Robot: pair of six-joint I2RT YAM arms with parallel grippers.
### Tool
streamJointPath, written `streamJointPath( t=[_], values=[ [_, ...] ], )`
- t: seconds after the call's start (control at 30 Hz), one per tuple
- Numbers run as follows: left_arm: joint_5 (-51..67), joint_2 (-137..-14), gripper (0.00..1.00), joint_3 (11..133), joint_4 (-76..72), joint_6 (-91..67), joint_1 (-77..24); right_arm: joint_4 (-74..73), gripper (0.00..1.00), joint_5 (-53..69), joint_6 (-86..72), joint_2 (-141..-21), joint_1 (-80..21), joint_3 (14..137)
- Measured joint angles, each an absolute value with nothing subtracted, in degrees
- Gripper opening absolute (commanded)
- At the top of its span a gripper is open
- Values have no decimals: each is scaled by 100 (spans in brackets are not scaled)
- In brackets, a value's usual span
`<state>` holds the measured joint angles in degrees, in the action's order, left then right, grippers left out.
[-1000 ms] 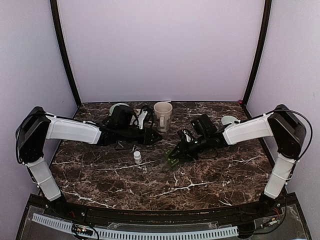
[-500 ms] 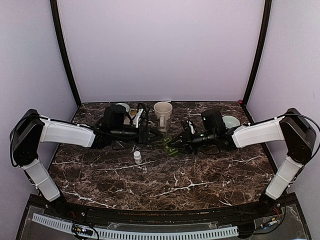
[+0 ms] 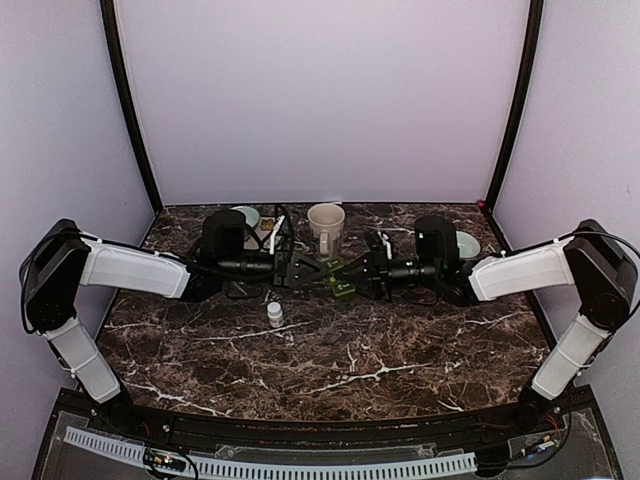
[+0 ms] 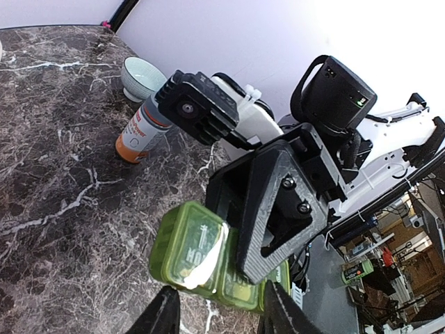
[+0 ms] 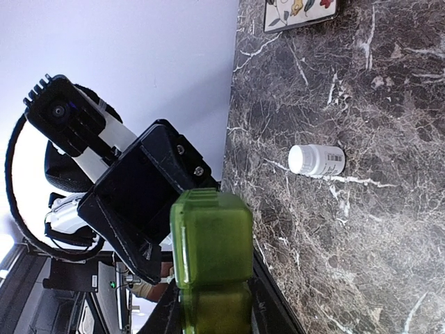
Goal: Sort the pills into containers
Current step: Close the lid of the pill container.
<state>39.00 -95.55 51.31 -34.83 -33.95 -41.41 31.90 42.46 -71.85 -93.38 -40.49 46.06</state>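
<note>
Pill box: the green pill box (image 3: 343, 283) hangs in the air between the two grippers, just toward 12 o'clock from the middle of the table (image 3: 350, 385). Its lids look shut, and I see no loose pills.
Right gripper: the right gripper (image 3: 360, 279) reaches in from 3 o'clock. Its jaws are clamped on the box near its middle, and the ends stick out to the front and back.
Left gripper: the left gripper (image 3: 308, 272) comes in from 9 o'clock, nose to nose with the right. Its jaws are wide, and in its wrist view the fingers stand short of the box without touching it.
Why so: I'd judge that one arm steadies the box aloft so the other can take it or work a lid. Lying flat on the table, it would be hard to grip.
Mug: the mug (image 3: 325, 226) stands close behind the box at 12 o'clock and is the likeliest thing to get knocked.
White bottle: the white bottle (image 3: 275, 315) stands at 8 o'clock from the box, apart from it and out of the way.
Orange bottle: the orange bottle (image 4: 139, 131) stands just beside the right bowl (image 3: 463, 243), at 2 o'clock behind the right arm.
Left bowl: the left bowl (image 3: 243, 214) sits at 10 o'clock, and a card (image 3: 272, 233) lies next to it.
</note>
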Motion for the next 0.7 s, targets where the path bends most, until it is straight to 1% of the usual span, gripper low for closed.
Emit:
streamJointPath(
  t=[0.33, 0.7],
  values=[
    [4263, -9561, 43, 5131, -3756, -3614, -4141, 3780, 2, 4307, -7548, -9338, -4049, 4567],
    [4504, -9782, 43, 5234, -3946, -3802, -4136, 4040, 4, 4416, -7721, -9351, -4060, 4519]
  ],
)
